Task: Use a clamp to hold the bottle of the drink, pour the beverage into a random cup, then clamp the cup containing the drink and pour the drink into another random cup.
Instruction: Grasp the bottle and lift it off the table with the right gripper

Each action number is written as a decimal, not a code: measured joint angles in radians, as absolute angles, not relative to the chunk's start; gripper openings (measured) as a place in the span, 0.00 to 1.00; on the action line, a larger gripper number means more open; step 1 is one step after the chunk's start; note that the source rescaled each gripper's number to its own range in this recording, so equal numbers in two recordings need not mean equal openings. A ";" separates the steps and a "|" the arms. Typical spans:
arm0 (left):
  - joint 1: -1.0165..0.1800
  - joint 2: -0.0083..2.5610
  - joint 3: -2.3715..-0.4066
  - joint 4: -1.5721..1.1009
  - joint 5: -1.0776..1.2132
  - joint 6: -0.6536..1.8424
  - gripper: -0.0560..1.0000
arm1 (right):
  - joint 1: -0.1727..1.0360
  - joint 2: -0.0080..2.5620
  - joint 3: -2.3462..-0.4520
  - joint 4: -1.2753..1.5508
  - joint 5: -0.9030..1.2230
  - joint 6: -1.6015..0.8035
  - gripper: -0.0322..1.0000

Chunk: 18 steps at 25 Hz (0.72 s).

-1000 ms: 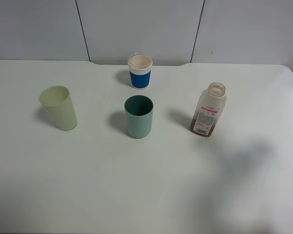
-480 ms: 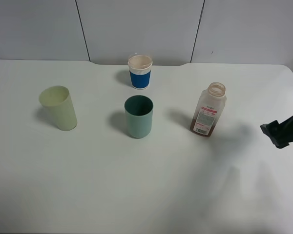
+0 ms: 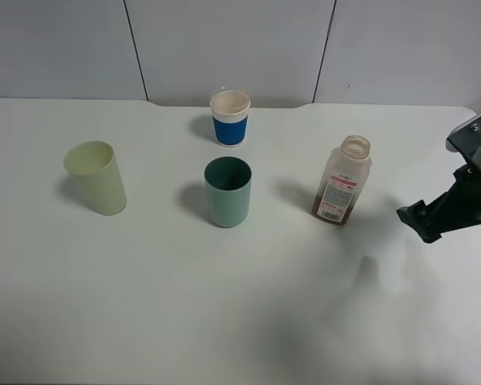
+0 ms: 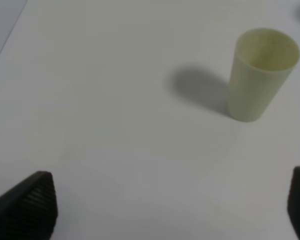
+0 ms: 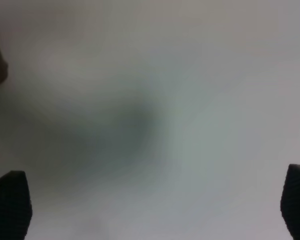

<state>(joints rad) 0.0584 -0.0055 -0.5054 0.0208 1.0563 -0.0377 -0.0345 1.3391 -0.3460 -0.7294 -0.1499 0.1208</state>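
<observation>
Bottle (image 3: 342, 180), right of centre, stands ungripped with tea (image 3: 346, 210) inside, so both pours remain; right gripper (image 3: 421, 218) at right edge gapes empty.

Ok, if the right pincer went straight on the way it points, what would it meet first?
Probably the table, not the bottle: the right pincer has only that surface ahead in its wrist view. Depth is unclear.

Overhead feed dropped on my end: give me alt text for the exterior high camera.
The right gripper hangs right of the bottle, apart from it; the bottle stands upright, uncapped, with brown drink in its bottom. On the white table, a teal cup stands mid-table, a yellow-green cup far left, a blue-sleeved paper cup behind the teal one.
</observation>
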 joint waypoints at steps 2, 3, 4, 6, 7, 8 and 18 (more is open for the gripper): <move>0.058 -0.005 -0.505 0.021 1.056 -0.038 0.77 | -0.034 1.356 -0.346 -0.737 -0.162 0.121 1.00; 0.058 -0.005 -0.505 0.021 1.056 -0.038 0.77 | -0.034 1.363 -0.346 -0.740 -0.169 0.121 1.00; 0.058 -0.005 -0.505 0.021 1.056 -0.038 0.77 | -0.034 1.369 -0.346 -0.744 -0.176 0.121 1.00; 0.058 -0.005 -0.505 0.021 1.056 -0.038 0.77 | -0.034 1.374 -0.346 -0.748 -0.197 0.121 1.00; 0.058 -0.005 -0.505 0.021 1.056 -0.038 0.77 | -0.034 1.374 -0.346 -0.750 -0.209 0.122 1.00; 0.058 -0.005 -0.505 0.021 1.056 -0.039 0.77 | -0.030 1.374 -0.346 -0.750 -0.215 0.124 1.00; 0.058 -0.005 -0.505 0.021 1.056 -0.037 0.77 | 0.073 1.375 -0.346 -0.750 -0.233 0.132 1.00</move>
<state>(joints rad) 0.0584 -0.0055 -0.5054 0.0208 1.0563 -0.0375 0.0734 1.3746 -0.3458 -0.7500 -0.2325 0.1321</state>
